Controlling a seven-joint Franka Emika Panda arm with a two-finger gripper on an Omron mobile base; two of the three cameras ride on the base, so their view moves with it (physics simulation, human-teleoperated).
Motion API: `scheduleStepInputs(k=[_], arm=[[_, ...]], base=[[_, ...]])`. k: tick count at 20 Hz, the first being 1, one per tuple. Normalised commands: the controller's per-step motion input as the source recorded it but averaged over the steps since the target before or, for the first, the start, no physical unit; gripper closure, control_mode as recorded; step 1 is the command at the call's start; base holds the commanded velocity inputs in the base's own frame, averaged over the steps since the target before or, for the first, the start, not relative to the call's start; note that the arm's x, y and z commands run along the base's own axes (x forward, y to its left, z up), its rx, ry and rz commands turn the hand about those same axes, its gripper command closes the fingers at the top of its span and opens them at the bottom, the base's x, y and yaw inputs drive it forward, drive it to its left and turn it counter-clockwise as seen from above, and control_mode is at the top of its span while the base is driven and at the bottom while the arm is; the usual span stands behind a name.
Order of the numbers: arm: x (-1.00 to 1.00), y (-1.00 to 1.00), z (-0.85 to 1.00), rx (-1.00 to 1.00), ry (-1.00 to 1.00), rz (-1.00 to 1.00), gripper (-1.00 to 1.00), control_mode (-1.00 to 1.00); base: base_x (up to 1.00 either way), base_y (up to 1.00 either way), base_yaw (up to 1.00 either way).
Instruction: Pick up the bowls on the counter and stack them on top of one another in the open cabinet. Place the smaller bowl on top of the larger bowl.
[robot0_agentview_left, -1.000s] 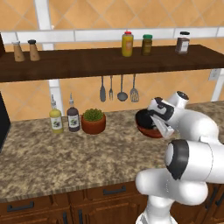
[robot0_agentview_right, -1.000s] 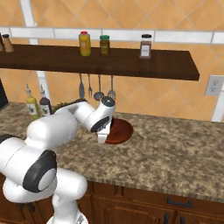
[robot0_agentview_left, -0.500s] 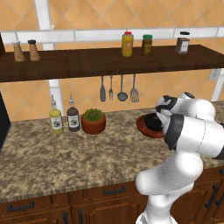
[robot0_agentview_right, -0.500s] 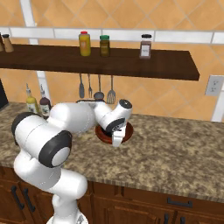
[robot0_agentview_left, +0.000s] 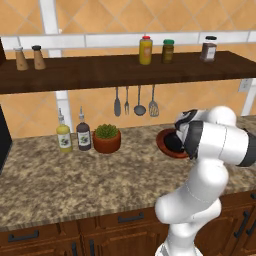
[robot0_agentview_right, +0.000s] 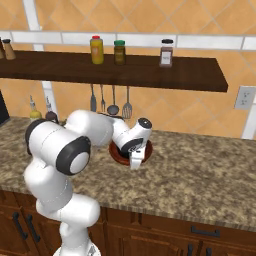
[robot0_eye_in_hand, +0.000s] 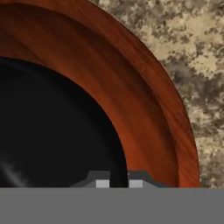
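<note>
The smaller bowl (robot0_eye_in_hand: 52, 131), glossy black, sits inside the larger bowl (robot0_eye_in_hand: 148, 100), whose reddish-brown wall curves around it; both rest on the counter (robot0_eye_in_hand: 197, 65), near the back wall below the hanging utensils (robot0_agentview_left: 134, 100). From the left base camera the black bowl (robot0_agentview_left: 174, 142) shows within the brown rim (robot0_agentview_left: 162, 143), partly hidden by the arm. The gripper (robot0_eye_in_hand: 118, 183) is low over the nested pair, its two finger tips rising close together at the rim of the black bowl; whether they already pinch that rim or merely stand at it cannot be told. From the right base camera the hand (robot0_agentview_right: 136, 150) is lowered onto the near side of the bowls (robot0_agentview_right: 120, 154). The open cabinet (robot0_agentview_left: 125, 70), a dark plank shelf carrying spice jars (robot0_agentview_left: 167, 51) and shakers (robot0_agentview_left: 21, 58), runs above and holds no bowl.

Judged step: securing a bowl for the transfer to the shelf; the placing is not begun. The next move likely calls for a firm closure on one rim, a vertical lift clear of the utensils, and a set-down on a bare stretch of the plank, away from the jars. The potted plant (robot0_agentview_left: 106, 138) and bottles (robot0_agentview_left: 72, 134) stand well apart to the left.
</note>
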Motion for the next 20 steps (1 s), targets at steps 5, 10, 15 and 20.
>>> scheduleStepInputs(k=[5, 10, 15, 20], arm=[[0.42, 0.00, -0.01, -0.03, -0.10, 0.00, 1.00, -1.00], [0.24, 0.00, -0.10, -0.01, -0.04, 0.00, -1.00, -1.00], [-0.11, -0.03, 0.05, 0.00, -0.06, 0.00, -1.00, -1.00], [-0.39, -0.18, 0.06, 0.00, -0.02, 0.00, -1.00, -1.00]], base=[[0.00, 0.00, 0.00], [0.00, 0.00, 0.00], [0.00, 0.00, 0.00], [0.00, 0.00, 0.00]])
